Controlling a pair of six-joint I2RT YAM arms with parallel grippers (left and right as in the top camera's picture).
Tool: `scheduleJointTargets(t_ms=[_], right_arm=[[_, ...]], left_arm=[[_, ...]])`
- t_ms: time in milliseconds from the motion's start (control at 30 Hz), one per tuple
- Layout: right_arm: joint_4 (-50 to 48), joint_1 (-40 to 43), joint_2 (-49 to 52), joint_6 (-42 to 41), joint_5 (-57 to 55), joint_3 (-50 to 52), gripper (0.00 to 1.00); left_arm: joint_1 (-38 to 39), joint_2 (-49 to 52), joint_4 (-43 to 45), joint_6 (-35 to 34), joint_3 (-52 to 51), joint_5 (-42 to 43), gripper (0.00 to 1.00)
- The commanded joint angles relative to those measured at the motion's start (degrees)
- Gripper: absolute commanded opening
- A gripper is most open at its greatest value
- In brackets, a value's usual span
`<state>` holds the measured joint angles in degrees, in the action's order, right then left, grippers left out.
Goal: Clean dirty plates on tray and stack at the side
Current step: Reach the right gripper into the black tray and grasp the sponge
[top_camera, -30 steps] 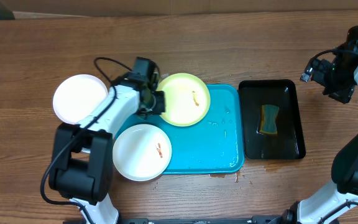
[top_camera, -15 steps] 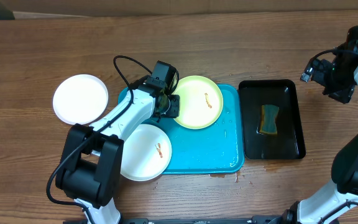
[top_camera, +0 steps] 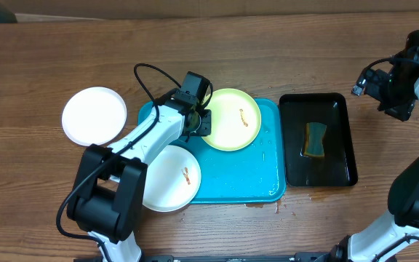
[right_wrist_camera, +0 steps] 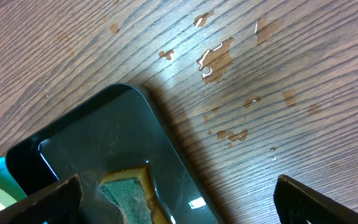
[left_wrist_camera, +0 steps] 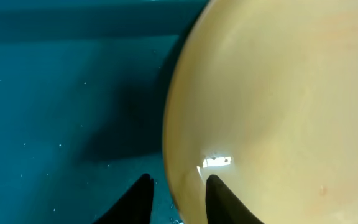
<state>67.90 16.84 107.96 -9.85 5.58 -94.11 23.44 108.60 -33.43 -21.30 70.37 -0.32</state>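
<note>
A pale yellow-green plate [top_camera: 228, 127] with an orange-brown smear lies on the back part of the turquoise tray [top_camera: 246, 178]. My left gripper [top_camera: 204, 124] is at its left rim. In the left wrist view the plate's [left_wrist_camera: 278, 99] rim runs between my two dark fingers [left_wrist_camera: 219, 202], one over the plate, the other over the tray [left_wrist_camera: 55, 93] with a thin gap to the rim; the jaws stand narrowly open. A white plate [top_camera: 162, 182] with a smear overhangs the tray's front left corner. A clean white plate [top_camera: 94, 116] lies on the table to the left. My right gripper [top_camera: 391, 91] hangs wide open, empty.
A black tray [top_camera: 340, 109] right of the turquoise one holds a green-and-yellow sponge [top_camera: 314, 139]; the right wrist view shows that sponge [right_wrist_camera: 129, 196] and tray [right_wrist_camera: 92, 137] below. Water drops [right_wrist_camera: 216, 59] lie on the wooden table.
My left gripper moved right with the yellow-green plate, from the tray's back left corner further onto the tray. Over the last half second both stayed nearly still. The right arm has not moved.
</note>
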Motion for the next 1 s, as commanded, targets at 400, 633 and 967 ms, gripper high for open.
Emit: scheduleJointTargets(t_ms=[400, 633, 967], right_arm=[[-0.3, 0.1, -0.6, -0.2, 0.0, -0.4, 1.00], [-0.3, 0.1, -0.6, -0.2, 0.0, -0.4, 1.00], [-1.0, 0.1, -0.6, -0.2, 0.0, -0.4, 1.00]], left_arm=[[0.4, 4.0, -2.6, 4.6, -0.5, 6.2, 0.04], [0.1, 4.0, -3.2, 6.1, 0.0, 4.5, 0.35], [0.2, 4.0, 1.0, 6.1, 1.0, 2.7, 0.17]])
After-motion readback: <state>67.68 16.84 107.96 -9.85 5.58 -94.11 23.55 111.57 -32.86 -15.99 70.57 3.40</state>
